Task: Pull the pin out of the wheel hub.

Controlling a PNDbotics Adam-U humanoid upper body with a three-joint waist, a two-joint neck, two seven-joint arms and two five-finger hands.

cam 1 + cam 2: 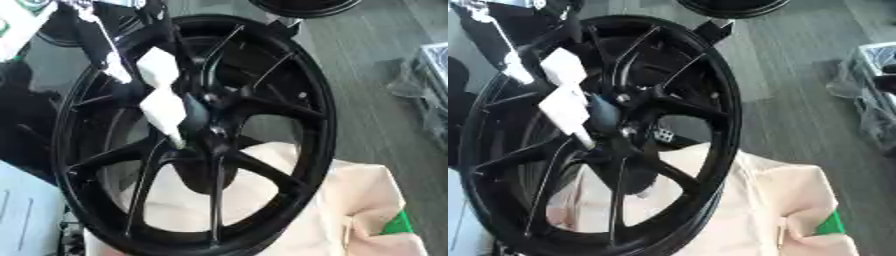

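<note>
A black multi-spoke wheel [289,95] lies nearly flat above a cream cloth, its face turned toward me. My left hand [163,106], black with white shells, comes down from the upper left and is over the wheel's upper left, beside a separate white piece at the hub. A dark bluish rounded piece [605,113] shows right beside the white piece at the hub. I cannot tell whether this piece is the pin or part of the hand. My right hand does not show in either view.
The cream cloth [367,200] bunches under and right of the wheel, with a green patch [398,224] on it. Another black wheel [306,6] sits at the top edge. A plastic-wrapped crate [872,85] stands right on the grey floor. A pale sheet [22,210] lies lower left.
</note>
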